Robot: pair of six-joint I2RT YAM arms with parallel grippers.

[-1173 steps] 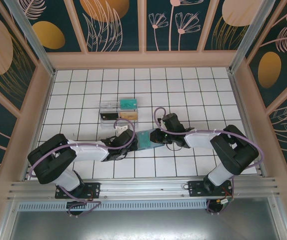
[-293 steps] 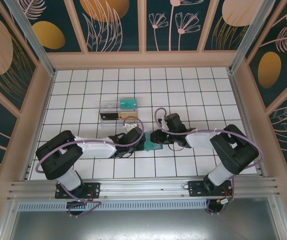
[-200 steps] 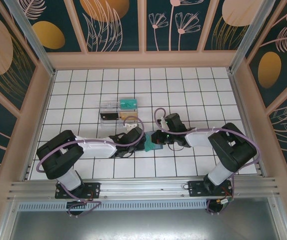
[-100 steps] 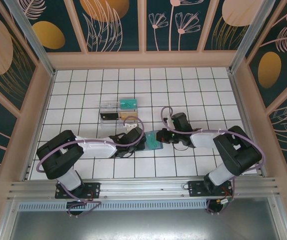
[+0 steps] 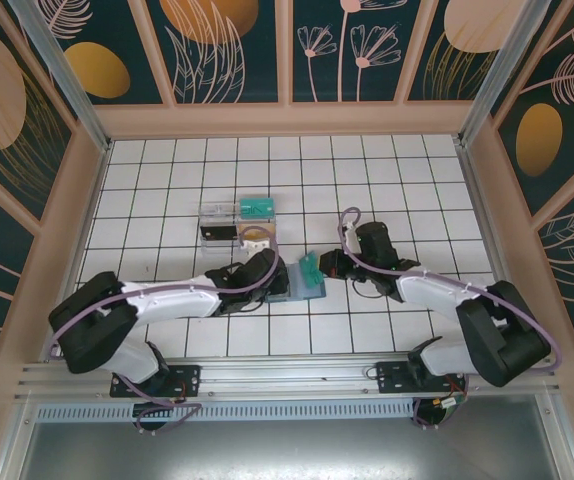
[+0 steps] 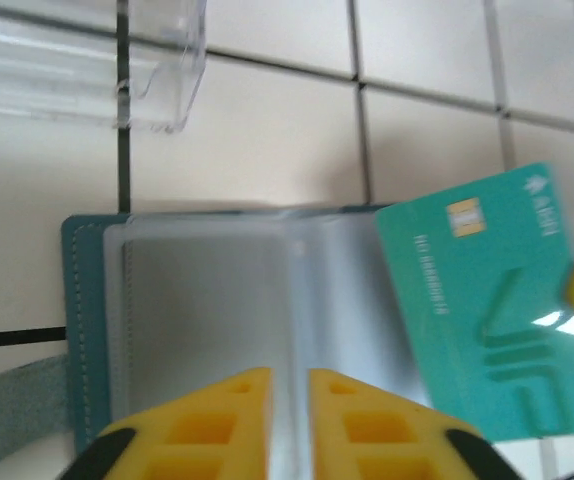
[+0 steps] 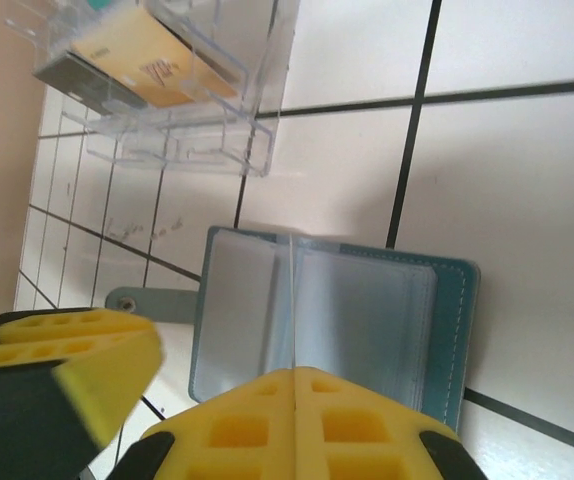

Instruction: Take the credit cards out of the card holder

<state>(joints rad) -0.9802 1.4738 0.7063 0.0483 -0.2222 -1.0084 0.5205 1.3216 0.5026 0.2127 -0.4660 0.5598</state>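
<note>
While the left arm is stretching low over the tiles in the overhead view, the left gripper (image 5: pixel 265 268) is hovering over the card holder's (image 5: pixel 293 292) left half. The right gripper (image 5: pixel 327 265) is pinching the teal credit card (image 5: pixel 312 271) above the holder's right half.

At the left wrist, the fingers (image 6: pixel 192 425) are standing slightly parted, gripping nothing. The holder (image 6: pixel 207 290) is lying open lengthwise across the view, and the card (image 6: pixel 477 310) is tilting crosswise over the holder's right end.

At the right wrist, the pads are clamping the card edge-on above the holder's (image 7: pixel 367 310) crease.

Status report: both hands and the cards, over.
Right hand shut on teal card, card out of card holder. Left hand slightly open above it. Clear box behind, not blocking.
</note>
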